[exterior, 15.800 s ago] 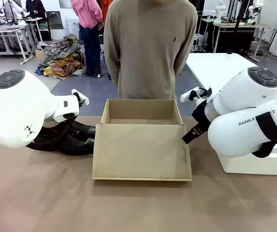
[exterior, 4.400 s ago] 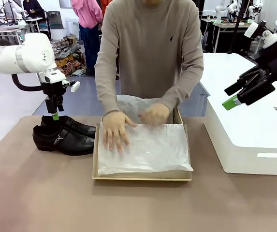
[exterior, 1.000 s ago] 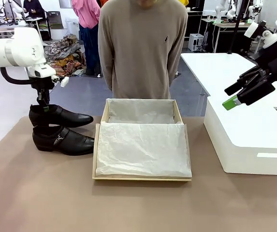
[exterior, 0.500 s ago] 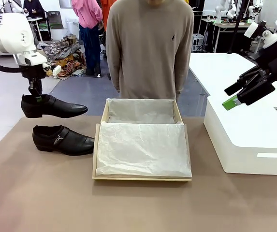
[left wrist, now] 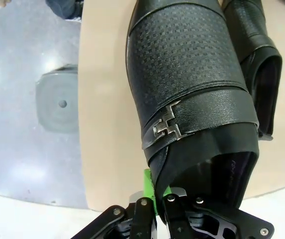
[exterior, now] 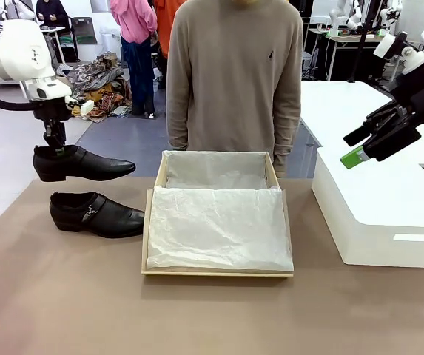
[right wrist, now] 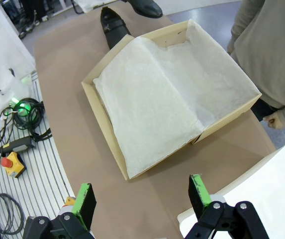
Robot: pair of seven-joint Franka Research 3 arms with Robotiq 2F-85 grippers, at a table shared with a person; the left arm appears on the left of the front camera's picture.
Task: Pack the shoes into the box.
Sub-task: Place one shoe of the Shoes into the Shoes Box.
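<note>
Our left gripper [exterior: 56, 148] pinches one shoe [exterior: 86, 163] by the side rim of its opening and holds it clear of the table [exterior: 64, 296], toe toward the box [exterior: 158, 174]. The other shoe [exterior: 97, 214] lies on the table just left of the open box, which is lined with tissue [exterior: 219, 229]. Our right gripper [exterior: 351, 148] hangs over the white box [exterior: 389, 214], fingers spread wide and holding nothing.

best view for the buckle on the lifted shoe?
Left wrist view: the silver buckle sits close up on the lifted shoe. Front view shows that shoe side-on, buckle unreadable; right wrist view catches its toe, no buckle.
</note>
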